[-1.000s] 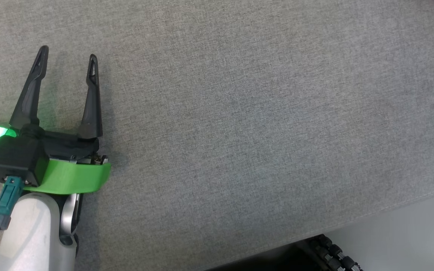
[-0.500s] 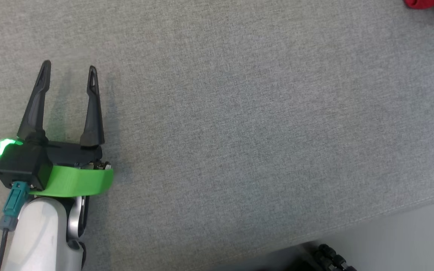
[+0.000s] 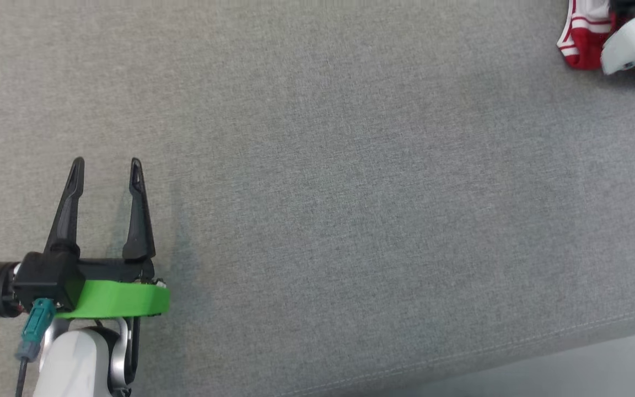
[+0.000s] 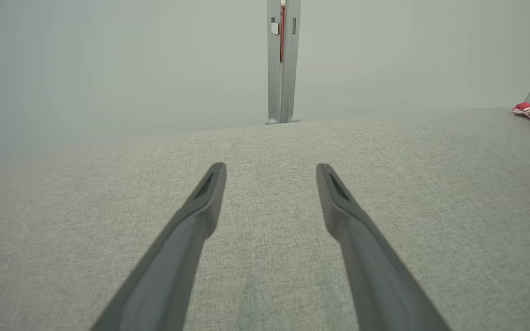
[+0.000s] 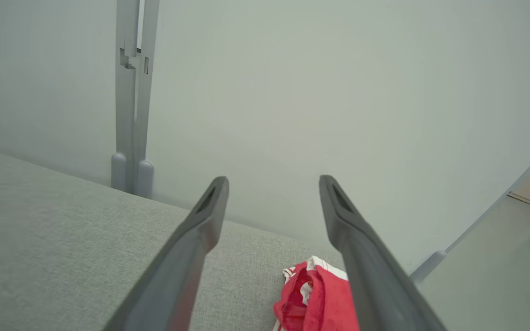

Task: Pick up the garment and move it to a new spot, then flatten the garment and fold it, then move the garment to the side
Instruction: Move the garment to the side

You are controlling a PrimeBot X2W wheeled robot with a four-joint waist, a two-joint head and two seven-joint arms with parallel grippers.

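Red-white garment (image 5: 315, 294) lies on grey cloth surface (image 3: 350, 193); right pincer (image 5: 273, 178) wide, empty, near it; left pincer (image 3: 107, 161) wide, empty.

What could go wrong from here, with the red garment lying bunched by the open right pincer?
1. The red garment lies crumpled near the far edge of the grey surface; a nudge may push it off.
2. The right pincer is open with one finger crossing the cloth in its wrist view, so it may snag when moving.
3. The left pincer is open far across the bare surface, too distant to help flatten soon.
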